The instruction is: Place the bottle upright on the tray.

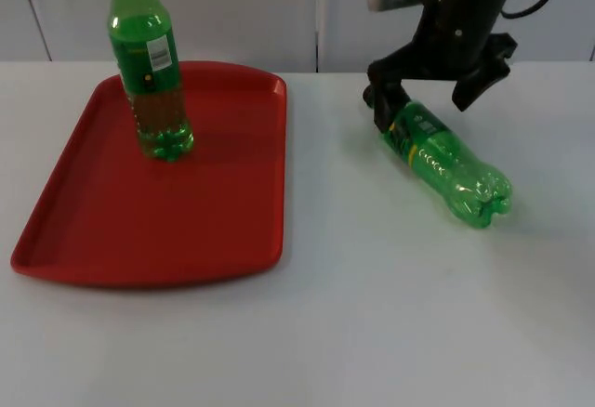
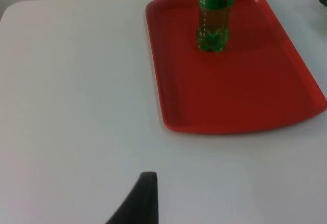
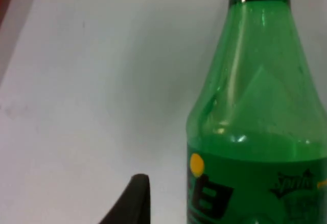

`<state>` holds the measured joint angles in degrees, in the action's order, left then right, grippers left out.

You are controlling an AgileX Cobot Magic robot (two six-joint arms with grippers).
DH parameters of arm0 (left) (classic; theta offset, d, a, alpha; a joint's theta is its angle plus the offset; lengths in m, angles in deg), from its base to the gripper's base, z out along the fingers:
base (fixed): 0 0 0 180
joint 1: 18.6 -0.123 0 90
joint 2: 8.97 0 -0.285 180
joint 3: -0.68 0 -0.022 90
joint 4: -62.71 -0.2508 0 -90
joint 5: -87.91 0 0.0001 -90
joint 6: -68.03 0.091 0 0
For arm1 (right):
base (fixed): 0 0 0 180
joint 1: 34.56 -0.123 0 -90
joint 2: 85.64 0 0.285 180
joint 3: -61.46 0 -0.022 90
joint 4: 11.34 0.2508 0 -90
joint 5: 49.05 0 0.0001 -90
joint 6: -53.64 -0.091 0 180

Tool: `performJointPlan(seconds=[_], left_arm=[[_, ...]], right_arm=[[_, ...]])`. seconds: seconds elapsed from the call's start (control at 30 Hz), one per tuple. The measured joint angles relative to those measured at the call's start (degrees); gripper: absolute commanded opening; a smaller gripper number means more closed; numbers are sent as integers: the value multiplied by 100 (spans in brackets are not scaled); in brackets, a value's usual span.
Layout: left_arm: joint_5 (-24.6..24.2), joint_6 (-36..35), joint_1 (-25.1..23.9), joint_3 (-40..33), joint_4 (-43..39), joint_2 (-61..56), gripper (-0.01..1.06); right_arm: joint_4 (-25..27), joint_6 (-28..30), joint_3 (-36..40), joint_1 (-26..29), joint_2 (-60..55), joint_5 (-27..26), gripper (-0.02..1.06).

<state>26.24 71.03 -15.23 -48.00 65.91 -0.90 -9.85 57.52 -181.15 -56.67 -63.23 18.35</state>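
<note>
I see my right gripper point(image 1: 423, 100) with its jaws spread wide over the labelled part of the lying bottle point(image 1: 448, 164) on the counter point(image 1: 390, 295) — its label reads clearly from the right wrist — while my left gripper is open; it faces the red tray point(image 2: 245, 101) holding an upright bottle point(image 1: 149, 68).

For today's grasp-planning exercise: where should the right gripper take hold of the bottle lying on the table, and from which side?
Probably at the labelled part. The lying bottle rests on its side right of the red tray, and the right gripper, fingers spread, is above that part. Coming from above, the fingers would straddle the wide, labelled part.
</note>
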Motion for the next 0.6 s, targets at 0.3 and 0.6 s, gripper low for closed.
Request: performJointPlan(seconds=[0.3,0.6], left_arm=[[0,0,0,0,0,0,105],[0,0,0,0,0,0,105]], right_arm=[[-106,-127,0,0,-278,-93,102],[-105,-445,0,0,-470,-404,101]])
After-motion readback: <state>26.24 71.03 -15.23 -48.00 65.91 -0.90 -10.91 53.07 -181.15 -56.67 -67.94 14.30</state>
